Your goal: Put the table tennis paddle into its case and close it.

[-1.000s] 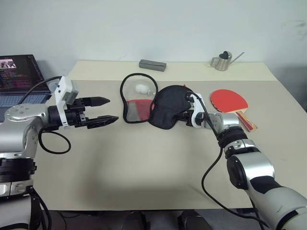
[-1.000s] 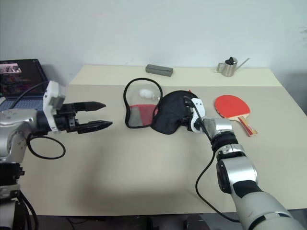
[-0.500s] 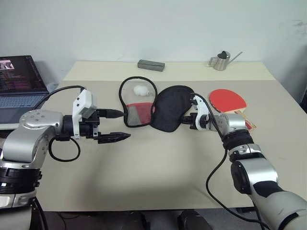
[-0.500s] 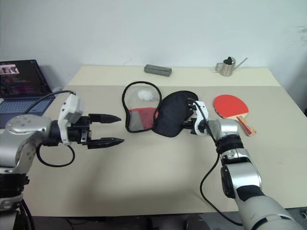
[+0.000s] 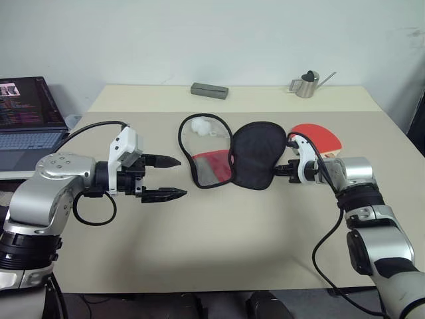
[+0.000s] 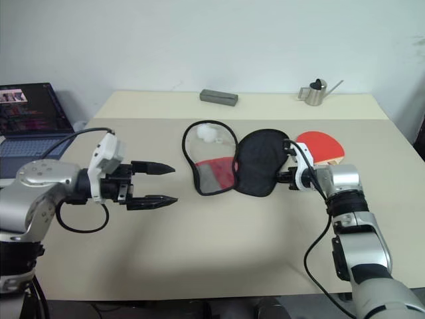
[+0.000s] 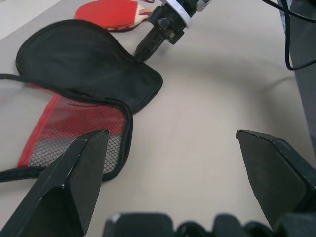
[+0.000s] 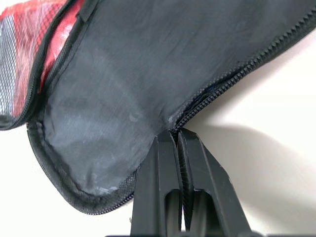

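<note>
**Case Pinched at Its Zip Edge, Paddle Waiting Behind**

Across the beige table top (image 5: 219,232) we had the soft fabric, paddle-shaped case (image 5: 229,156) lying unzipped and spread into two halves: a black half and, beside it, a half with red fabric and black mesh ringed by a black zip edge, a small white plush charm (image 5: 199,125) resting inside it. Our right gripper (image 5: 287,169) was clamped fully shut on the zip edge of the black half, the two black fingers (image 8: 170,163) pressed together over the zipper teeth. Our left gripper (image 5: 169,178) hovered close beside the case, on the mesh half's side, its fingers spread as wide as they go and holding nothing.

The table tennis paddle (image 5: 322,139), with its round red rubber face and light-wood handle, lay on the table just behind the black half, partly hidden by our right wrist. It was not yet in the case.

We judged the step in hand to be positioning the case with the right grip. To do it well, we needed to keep the pinch on the zip edge alone, drag gently so the halves stayed spread, and stop short of riding the black half onto the paddle. The left gripper could then steady the mesh half, leaving the mouth open for loading.
</note>
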{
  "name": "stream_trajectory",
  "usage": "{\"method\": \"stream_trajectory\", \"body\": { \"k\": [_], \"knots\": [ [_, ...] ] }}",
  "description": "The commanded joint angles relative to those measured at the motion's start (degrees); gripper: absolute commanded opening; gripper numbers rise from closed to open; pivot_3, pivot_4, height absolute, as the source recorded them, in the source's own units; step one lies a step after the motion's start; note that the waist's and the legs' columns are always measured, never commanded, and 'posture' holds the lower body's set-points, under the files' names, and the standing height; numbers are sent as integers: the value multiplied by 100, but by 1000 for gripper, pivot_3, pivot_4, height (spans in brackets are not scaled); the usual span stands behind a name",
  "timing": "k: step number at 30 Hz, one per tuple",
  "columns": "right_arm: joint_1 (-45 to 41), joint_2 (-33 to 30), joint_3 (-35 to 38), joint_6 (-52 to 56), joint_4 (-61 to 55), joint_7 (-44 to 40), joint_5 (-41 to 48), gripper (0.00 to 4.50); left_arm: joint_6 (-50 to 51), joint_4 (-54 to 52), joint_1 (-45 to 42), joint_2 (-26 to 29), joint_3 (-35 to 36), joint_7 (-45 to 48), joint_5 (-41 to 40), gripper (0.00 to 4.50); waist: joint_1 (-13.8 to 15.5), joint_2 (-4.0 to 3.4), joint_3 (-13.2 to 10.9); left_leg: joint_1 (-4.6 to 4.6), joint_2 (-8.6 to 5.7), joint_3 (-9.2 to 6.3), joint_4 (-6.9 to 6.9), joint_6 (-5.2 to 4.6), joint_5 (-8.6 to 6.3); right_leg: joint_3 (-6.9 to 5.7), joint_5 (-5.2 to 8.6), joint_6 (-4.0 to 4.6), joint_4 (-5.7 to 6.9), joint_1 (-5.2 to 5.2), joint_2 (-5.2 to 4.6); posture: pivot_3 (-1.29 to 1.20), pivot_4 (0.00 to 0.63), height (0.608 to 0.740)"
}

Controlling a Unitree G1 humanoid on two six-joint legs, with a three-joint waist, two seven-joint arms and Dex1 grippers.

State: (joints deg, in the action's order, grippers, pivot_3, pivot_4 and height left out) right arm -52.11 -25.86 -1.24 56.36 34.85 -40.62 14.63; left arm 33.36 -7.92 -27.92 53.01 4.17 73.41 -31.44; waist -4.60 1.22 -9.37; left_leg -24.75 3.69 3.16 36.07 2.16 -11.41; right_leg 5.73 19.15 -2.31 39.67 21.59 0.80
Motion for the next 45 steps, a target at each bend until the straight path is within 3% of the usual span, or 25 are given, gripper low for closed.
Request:
{"method": "stream_trajectory", "body": {
  "k": [1, 12, 27, 36, 39, 42, 45],
  "knots": [
    [217, -233, -118, 216, -387, -138, -35, 23, 0, -154, -202, -18, -54, 70, -93, 4500, 7, 1, 1, 0, -1, 0, 0, 0, 0, -3, 0, 0, 0, -2, 0, 0, 150, 740],
    [157, -647, -344, -196, -148, -309, -281, 23, -35, -137, -298, -158, -267, 142, -45, 4500, 137, 2, 1, 0, -2, 3, 2, 0, 0, -8, 0, 0, -15, -12, 0, 0, 150, 740],
    [-692, -741, -434, -1181, 1189, -550, -787, 23, -94, -42, -396, -226, -383, 167, -2, 4500, 143, 2, 1, 0, -4, 6, 5, -1, 0, -5, -1, 0, -16, -12, -1, 0, 150, 740],
    [-702, -591, -357, -1189, 1170, -667, -834, 23, -130, -3, -426, -259, -397, 165, 32, 4500, 135, 2, 1, 0, -3, 5, 5, -1, 0, -5, -1, 0, -15, -12, 0, 0, 150, 740],
    [-736, -560, -295, -1212, 1214, -533, -879, 648, -141, 12, -432, -259, -404, 161, 38, 4500, 134, 2, 1, 0, -2, 5, 5, -1, 0, -6, -1, 0, -14, -12, 0, 0, 150, 740],
    [-769, -584, -236, -1250, 1232, -421, -887, 1635, -142, 19, -441, -264, -411, 154, 37, 4500, 133, 2, 1, 0, -2, 5, 5, -1, 0, -5, -1, 0, -13, -12, 0, 0, 150, 740],
    [-803, -746, -213, -1307, 1158, -487, -886, 1787, -140, 16, -430, -272, -407, 139, 30, 4500, 134, 2, 1, 0, -2, 5, 5, -1, 0, -5, -1, 0, -14, -12, 0, 0, 150, 740]
  ]
}}
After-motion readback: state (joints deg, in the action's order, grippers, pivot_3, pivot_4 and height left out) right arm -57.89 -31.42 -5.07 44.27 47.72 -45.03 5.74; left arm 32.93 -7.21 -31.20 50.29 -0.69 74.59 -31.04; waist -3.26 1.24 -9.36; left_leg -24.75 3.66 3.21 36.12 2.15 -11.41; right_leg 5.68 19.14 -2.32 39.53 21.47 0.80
